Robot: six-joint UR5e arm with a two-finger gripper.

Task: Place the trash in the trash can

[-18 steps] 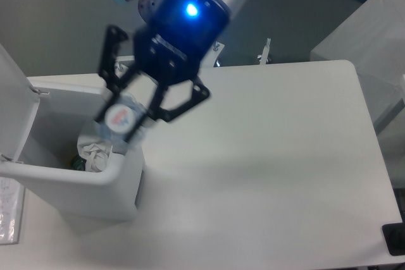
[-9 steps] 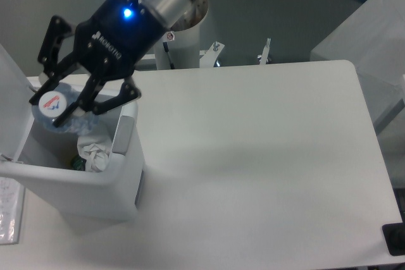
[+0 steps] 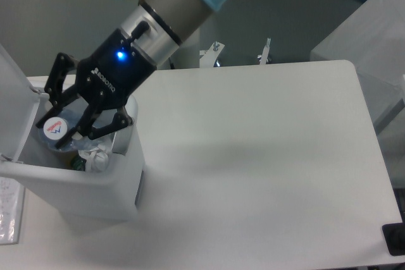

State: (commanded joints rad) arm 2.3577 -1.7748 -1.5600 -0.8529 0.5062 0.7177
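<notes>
One piece, the crushed bottle, hangs white cap up just inside the open trash can, pinched between the jaws of the gripper; the crumpled wrapper already lies in the bin below it; I judge release is the step in hand, best done by parting the jaws here, clear of the raised lid and rim, then lifting straight up over the worktop.

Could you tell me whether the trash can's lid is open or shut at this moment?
Open. The trash can shows its inside, with the wrapper lying in it; the gripper holds the bottle over the opening.
</notes>
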